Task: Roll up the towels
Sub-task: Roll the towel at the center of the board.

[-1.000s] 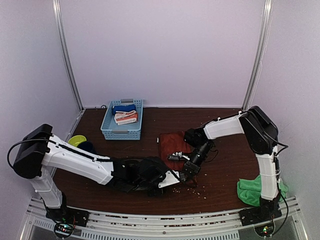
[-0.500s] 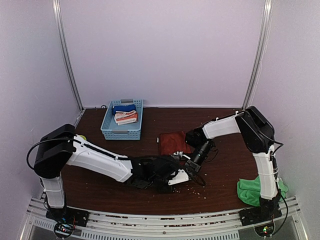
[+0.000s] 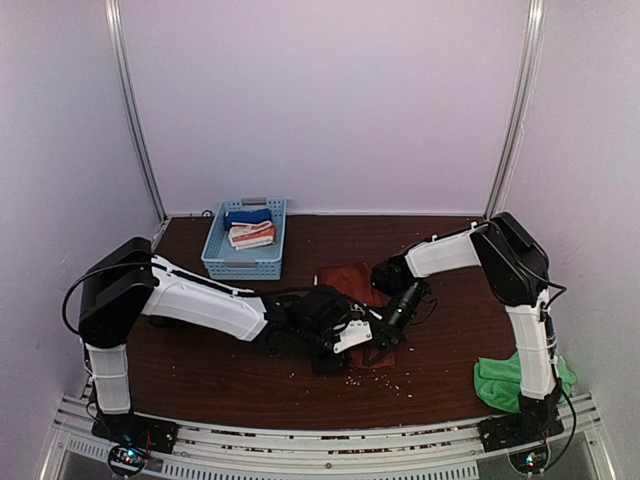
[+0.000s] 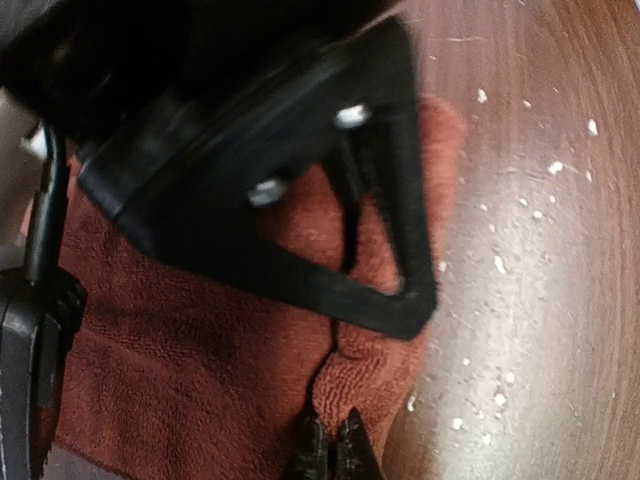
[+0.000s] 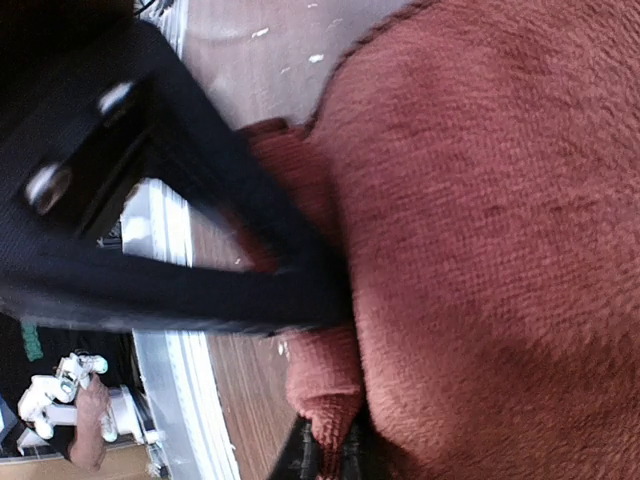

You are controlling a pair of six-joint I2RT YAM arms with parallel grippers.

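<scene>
The rust towel [image 3: 348,282] lies at mid table, and both grippers meet over its near edge. My left gripper [image 3: 372,338] is shut on a bunched fold of the towel's edge, seen in the left wrist view [image 4: 330,455] over the rust towel [image 4: 200,370]. My right gripper [image 3: 388,330] is shut on a rolled corner of the towel, seen in the right wrist view [image 5: 325,455] on the rust towel [image 5: 500,200]. Each wrist view shows the other gripper's black finger [image 4: 405,200] [image 5: 200,290] close above. The green towel [image 3: 497,382] lies crumpled by the right arm's base.
A blue basket [image 3: 215,262] at the back left holds a blue cloth [image 3: 247,216] and a white-and-orange striped cloth [image 3: 251,236]. White crumbs [image 3: 352,380] dot the wood near the grippers. The left arm stretches low across the table's left half.
My left arm has lowered its gripper slightly and closed it on the towel's near edge beside the right gripper. The towel's near part has spread out toward the front. The right gripper shifted only slightly.
</scene>
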